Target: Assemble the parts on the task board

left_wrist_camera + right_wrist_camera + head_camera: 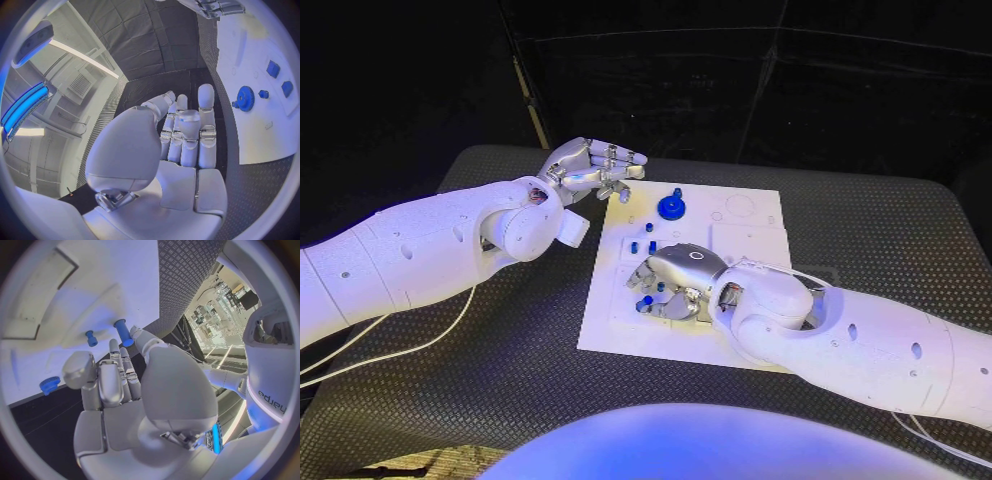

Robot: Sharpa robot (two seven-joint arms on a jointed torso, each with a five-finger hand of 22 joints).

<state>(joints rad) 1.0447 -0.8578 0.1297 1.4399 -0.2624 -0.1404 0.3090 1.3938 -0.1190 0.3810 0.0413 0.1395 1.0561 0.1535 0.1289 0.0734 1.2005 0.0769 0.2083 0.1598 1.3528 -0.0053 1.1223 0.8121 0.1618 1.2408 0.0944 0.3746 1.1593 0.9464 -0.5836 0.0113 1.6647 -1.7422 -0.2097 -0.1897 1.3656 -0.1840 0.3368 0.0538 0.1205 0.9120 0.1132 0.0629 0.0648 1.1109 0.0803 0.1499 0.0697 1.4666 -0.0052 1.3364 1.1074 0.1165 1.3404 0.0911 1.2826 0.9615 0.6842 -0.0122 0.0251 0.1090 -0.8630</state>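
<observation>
The right hand [678, 280] hovers over the board [747, 235], fingers curled above small blue pegs [646, 243]; whether it grips one cannot be told. The left hand [593, 167], empty and loosely curled, hovers off the board's far-left corner, near the blue gear [672, 206].

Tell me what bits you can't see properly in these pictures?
- Head view: the right hand covers the parts under it on the task board; whether it holds one is unclear.
- Head view: the left hand has curled fingers; anything inside is hidden.
- Left wrist view: the blue gear has teeth too small to count.
</observation>
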